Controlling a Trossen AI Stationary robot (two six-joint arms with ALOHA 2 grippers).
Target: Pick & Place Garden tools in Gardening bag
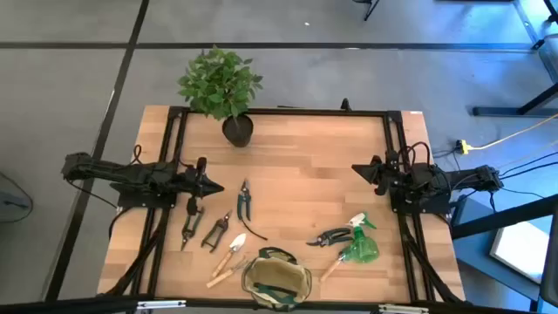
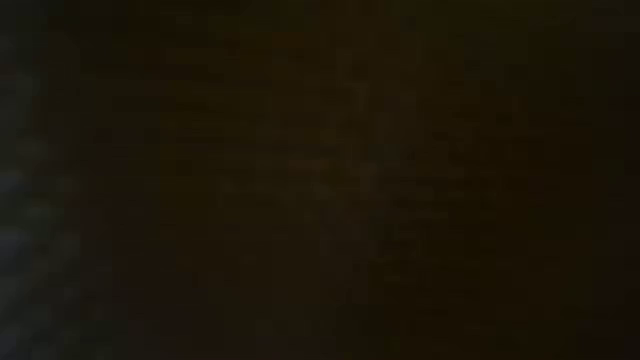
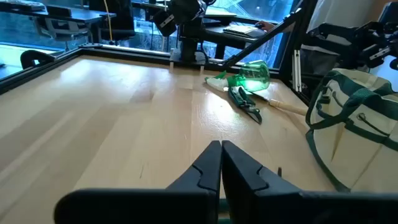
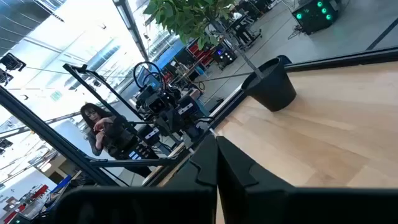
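The olive-green and tan gardening bag (image 1: 277, 280) stands upright at the table's near edge; its side shows in the left wrist view (image 3: 354, 124). Garden tools lie flat on the wood: dark-handled snips and pruners (image 1: 243, 201) at left centre, wooden-handled tools (image 1: 228, 258) left of the bag, dark pruners (image 1: 331, 236) and a green spray bottle (image 1: 359, 246) to its right, also seen in the left wrist view (image 3: 252, 74). My left gripper (image 1: 218, 187) hovers shut at the left side. My right gripper (image 1: 356, 168) hovers shut at the right side.
A leafy plant in a black pot (image 1: 235, 129) stands at the far edge, left of centre. A black frame rail (image 1: 288, 112) runs around the table. Bare wood lies in the middle. A person (image 4: 102, 134) sits beyond the table. The low view is dark.
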